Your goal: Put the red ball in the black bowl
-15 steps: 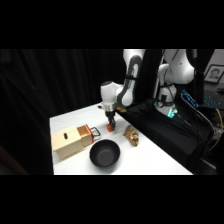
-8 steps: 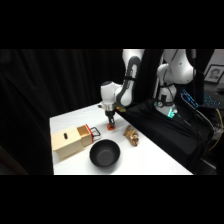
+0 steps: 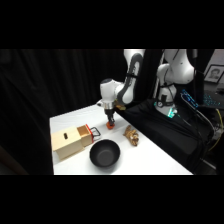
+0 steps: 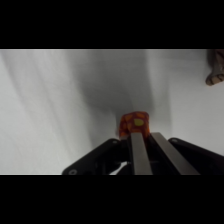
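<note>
End effector point(image 3: 110, 123) clenched on one small red-orange ball point(image 4: 134, 123); one matt black bowl point(image 3: 104, 153) at its six o'clock, bare white worktop point(image 3: 150, 160) between.

From my side view, the white table point(image 3: 145, 157) is the one bright patch against a near-black backdrop, its top lit from above, with a small teal light glowing at the arm's base point(image 3: 172, 113); the whole frame is soft, and the black bowl point(image 3: 104, 153) reads as a dark hollow with little detail. On my wrist view, a broad grey shadow fans across the tabletop above the red ball point(image 4: 134, 123), which is blurred, and the fingers point(image 4: 138, 155) at the bottom edge are out of focus too.
</note>
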Robot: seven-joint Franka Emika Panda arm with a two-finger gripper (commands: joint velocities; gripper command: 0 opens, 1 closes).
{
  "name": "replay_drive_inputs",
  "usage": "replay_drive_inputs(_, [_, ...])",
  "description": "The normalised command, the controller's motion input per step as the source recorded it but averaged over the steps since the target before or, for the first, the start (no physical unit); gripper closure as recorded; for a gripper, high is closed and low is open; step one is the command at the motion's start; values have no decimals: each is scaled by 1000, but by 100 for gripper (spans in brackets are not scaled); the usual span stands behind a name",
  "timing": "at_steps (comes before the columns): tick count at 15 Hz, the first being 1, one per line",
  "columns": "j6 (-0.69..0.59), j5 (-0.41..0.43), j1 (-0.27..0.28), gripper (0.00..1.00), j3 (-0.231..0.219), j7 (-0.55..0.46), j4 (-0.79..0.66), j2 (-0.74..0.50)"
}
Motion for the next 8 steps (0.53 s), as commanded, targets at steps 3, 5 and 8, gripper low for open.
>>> replay_drive_inputs(3, [-399,-326,193,96,-137,220,-136,-554])
replay_drive_inputs(5, [-452,-259,116,96,-48,176,-39,-475])
replay_drive_inputs(8, [-460,-154,66,96,38,131,63,-337])
